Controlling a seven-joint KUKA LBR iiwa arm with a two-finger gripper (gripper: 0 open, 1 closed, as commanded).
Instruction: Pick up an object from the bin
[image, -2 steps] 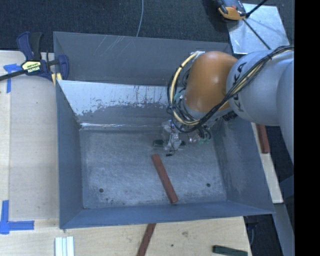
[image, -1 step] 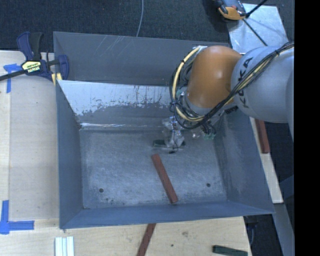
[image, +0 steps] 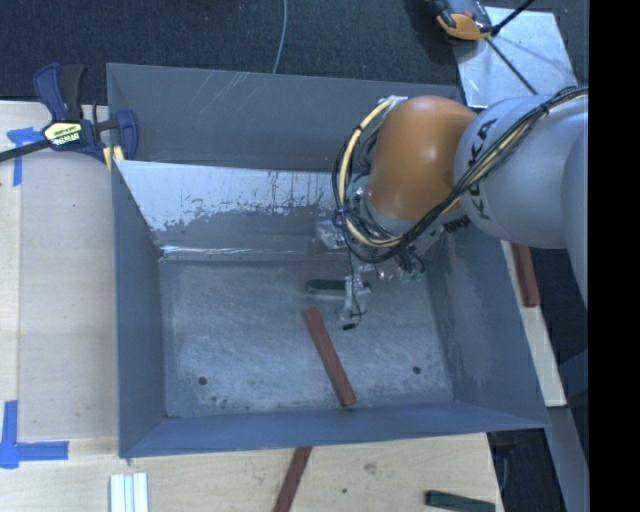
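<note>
The KUKA arm (image: 530, 170) is reaching into the grey metal bin (image: 135, 330) from the right of the frame, with its orange wrist cover (image: 420, 155) and a loop of yellow and black cables (image: 350, 175) hanging over the bin's upper right. The gripper (image: 350, 305) is pointing down at the bin floor, a little right of centre and close below the scratched back wall. From this angle it cannot be told whether the gripper is spread or pressed together. Two loose things are lying near it. A reddish-brown stick (image: 330, 358), long and flat, is lying slantwise on the floor. Its upper end is sitting just left of and below the gripper's tip, and its lower end is running toward the lower right, stopping near the front wall. A small dark green piece (image: 322, 288), short and flat, is lying just left of the gripper, above the stick's upper end and apart from it. The gripper is hanging right beside the green piece's right end, nearer to it than to the stick, and whether it is touching either one cannot be told.
</note>
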